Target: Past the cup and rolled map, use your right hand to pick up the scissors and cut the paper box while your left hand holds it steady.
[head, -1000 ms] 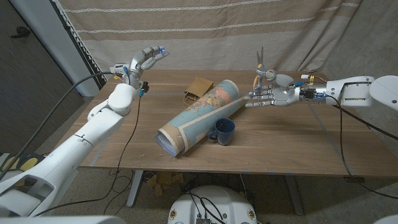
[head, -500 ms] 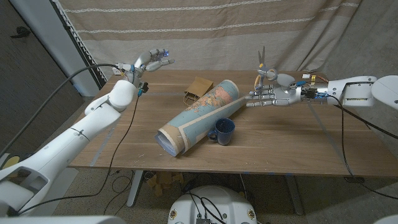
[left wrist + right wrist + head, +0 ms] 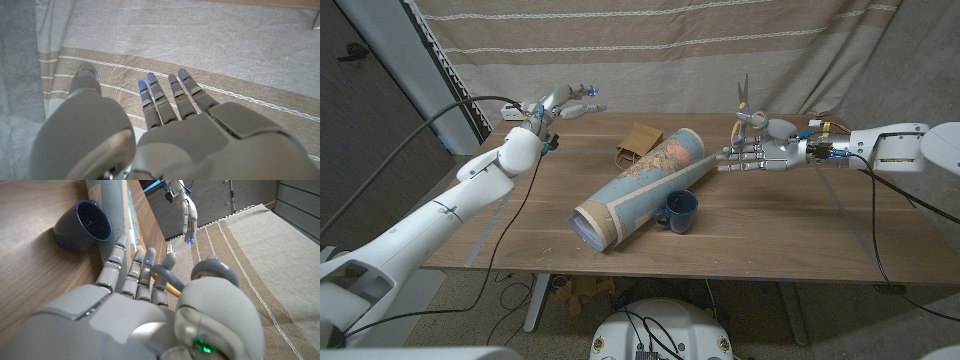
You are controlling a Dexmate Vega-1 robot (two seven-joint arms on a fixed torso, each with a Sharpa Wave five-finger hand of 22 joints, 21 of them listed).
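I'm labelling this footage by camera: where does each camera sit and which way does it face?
Head view: on the robot's head, looking down at the table; both arms show.
Left wrist view: behind the left hand, facing the curtain.
Right wrist view: behind the right hand holding the scissors, facing the cup and rolled map.
Head and right wrist views share cup, map, scissors and left hand.

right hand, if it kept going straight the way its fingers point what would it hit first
Probably the rolled map: the right hand, gripping the scissors, points at its upper end. Depth is unclear, so it might pass just above.

Even soft light, faint shadows, sharp focus
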